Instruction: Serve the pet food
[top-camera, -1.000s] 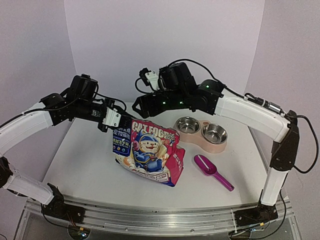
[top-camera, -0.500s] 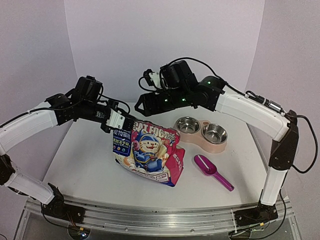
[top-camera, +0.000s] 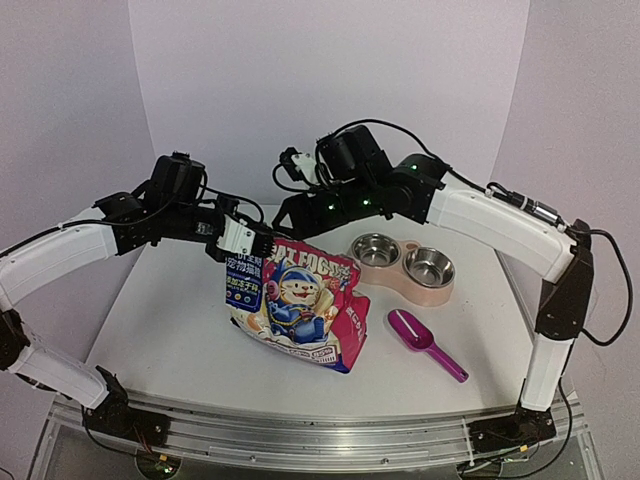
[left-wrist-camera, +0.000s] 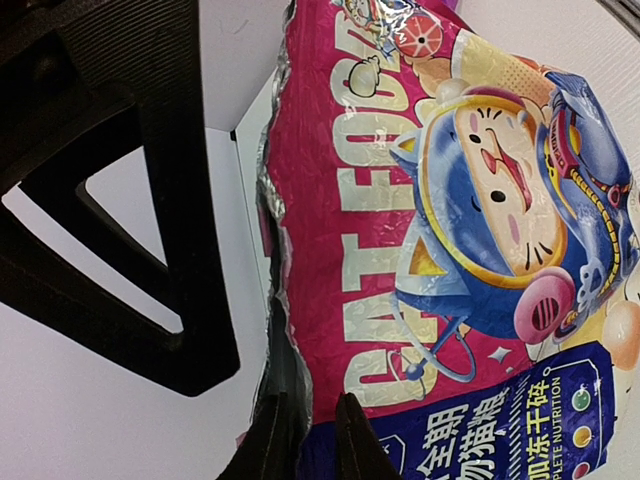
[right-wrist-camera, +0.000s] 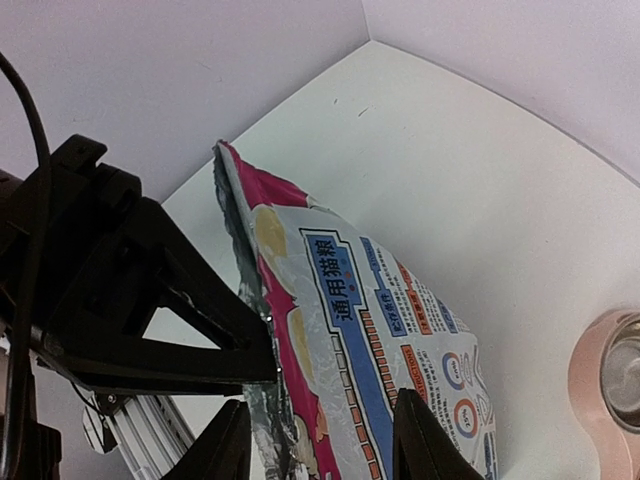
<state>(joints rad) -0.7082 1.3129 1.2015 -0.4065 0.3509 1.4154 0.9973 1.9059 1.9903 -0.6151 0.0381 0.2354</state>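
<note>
Since a second ago, the left end effector (top-camera: 262, 243) has slid right and now pinches the top left corner of the pet food pouch (top-camera: 295, 305), which stands mid-desk (top-camera: 170, 330). The right end effector (top-camera: 287, 212) hovers at the pouch's top edge, fingers (right-wrist-camera: 225, 445) apart. A feeder (top-camera: 402, 262) and a scoop (top-camera: 425, 343) lie to the right.

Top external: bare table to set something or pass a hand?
Free: table left of the cat food pouch, and the front strip below pouch and magenta scoop. Crowded: pouch top, where left gripper and right gripper meet; gap between pouch, scoop and double-bowl feeder.
</note>
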